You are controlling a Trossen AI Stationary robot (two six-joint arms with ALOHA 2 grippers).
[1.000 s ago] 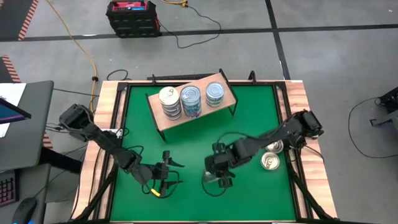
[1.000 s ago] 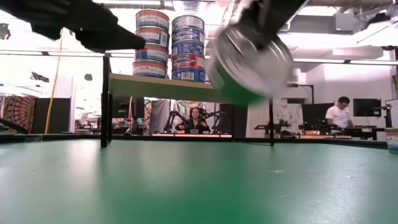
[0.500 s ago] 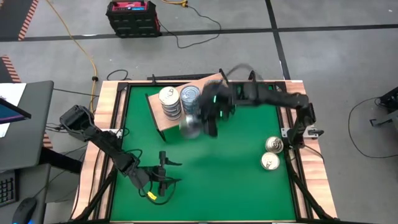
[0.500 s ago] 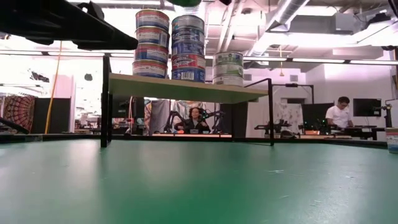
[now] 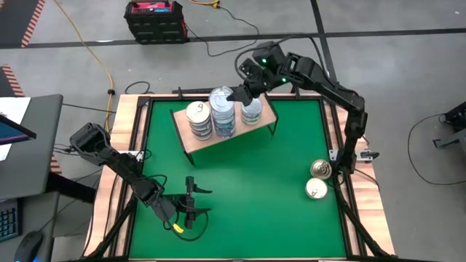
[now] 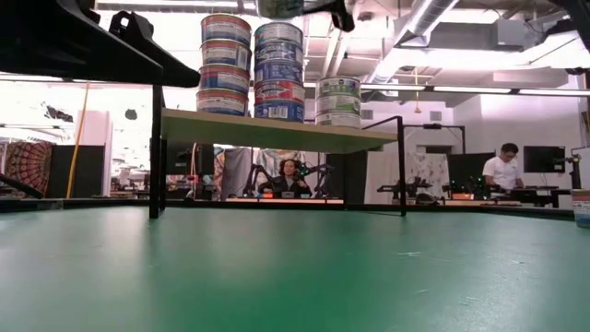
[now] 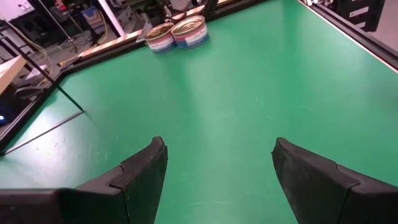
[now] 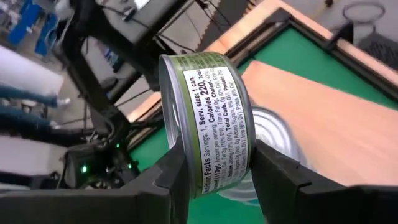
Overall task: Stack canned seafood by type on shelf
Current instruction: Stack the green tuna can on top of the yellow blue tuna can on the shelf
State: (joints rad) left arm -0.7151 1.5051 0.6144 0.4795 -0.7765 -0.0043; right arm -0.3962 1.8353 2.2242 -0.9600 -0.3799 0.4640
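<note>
Right gripper (image 8: 214, 177) holds a small round green-labelled tin (image 8: 208, 121) above the light-wood shelf on thin black legs (image 5: 222, 135).

Its two dark fingers pinch the tin's flat faces, over the three can stacks. Left gripper (image 7: 217, 168), fingers spread and empty, hovers low over the green table (image 5: 269, 175). Two silver-lidded tins (image 5: 318, 178) sit by the table's right edge.

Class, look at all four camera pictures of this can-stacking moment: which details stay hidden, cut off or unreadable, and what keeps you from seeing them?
- Green-labelled can held by the right gripper: the low view's top edge cuts it off.
- Lid of the shortest stack: the right arm covers part of it in the high view.
- Shelf top: seen edge-on in the low view.
- Two loose cans: labels too small in the high view.
- Left gripper: low view shows only a dark shape.
</note>
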